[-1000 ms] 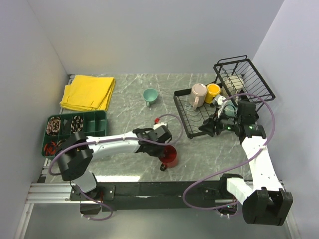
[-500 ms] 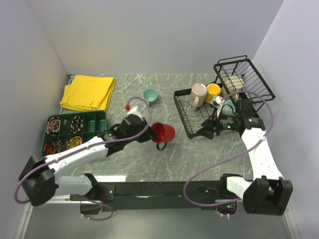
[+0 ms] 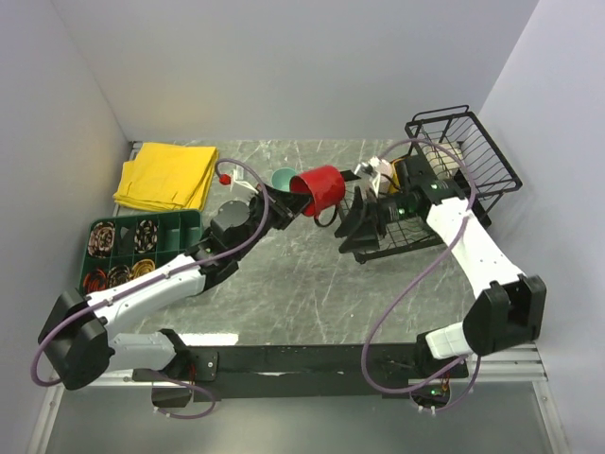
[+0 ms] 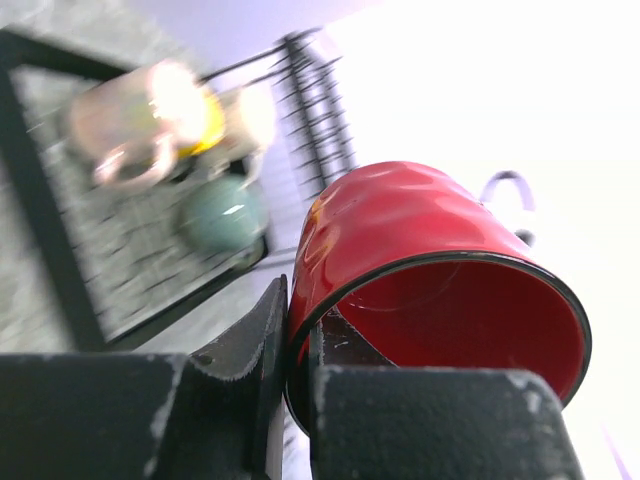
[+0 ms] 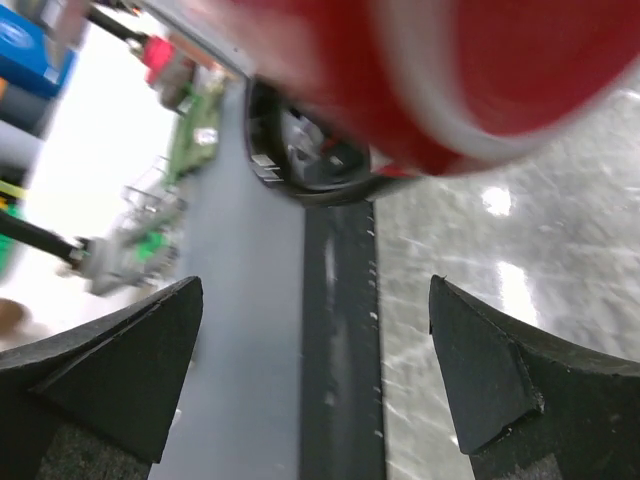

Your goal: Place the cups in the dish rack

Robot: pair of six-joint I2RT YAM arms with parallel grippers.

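Note:
My left gripper (image 3: 297,201) is shut on the rim of the shiny red cup (image 3: 321,185), which hangs tilted in the air just left of the dish rack (image 3: 408,236). In the left wrist view one finger (image 4: 250,340) is outside the red cup (image 4: 400,230) and the other is inside. My right gripper (image 3: 348,227) is open at the rack's left edge, facing that cup. The right wrist view shows the cup (image 5: 480,70) blurred above the spread gripper (image 5: 315,300). A pink cup (image 4: 130,120), a yellow cup (image 4: 205,120) and a grey-green cup (image 4: 220,215) lie in the rack. A small teal cup (image 3: 281,176) peeks out behind the red one.
A taller black wire basket (image 3: 468,142) rises at the rack's far right end. A green compartment tray (image 3: 142,248) sits at the left, with a folded yellow cloth (image 3: 168,175) behind it. Walls close in on the left, back and right.
The left arm has lifted the red cup off the table and carried it up and back, toward the rack. The right gripper has opened wide and swung left toward the cup.

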